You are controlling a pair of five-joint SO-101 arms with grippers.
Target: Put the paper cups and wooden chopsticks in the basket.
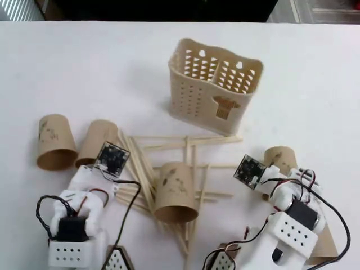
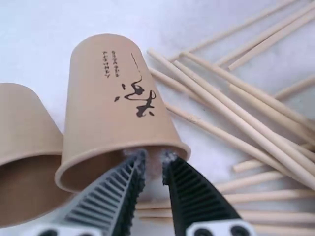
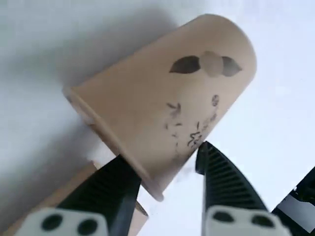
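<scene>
Left claw (image 2: 153, 160) barely parted (right claw (image 3: 165, 155) wide)

On the desk (image 1: 84, 73), the chopsticks (image 1: 169, 169) lie scattered just before the basket (image 1: 216, 84). One cup (image 1: 175, 191) rests on them; two cups (image 1: 73, 143) lie front-left of the basket, two more front-right.

A white table (image 1: 84, 73) — dark strip (image 1: 157, 10) behind it.
</scene>
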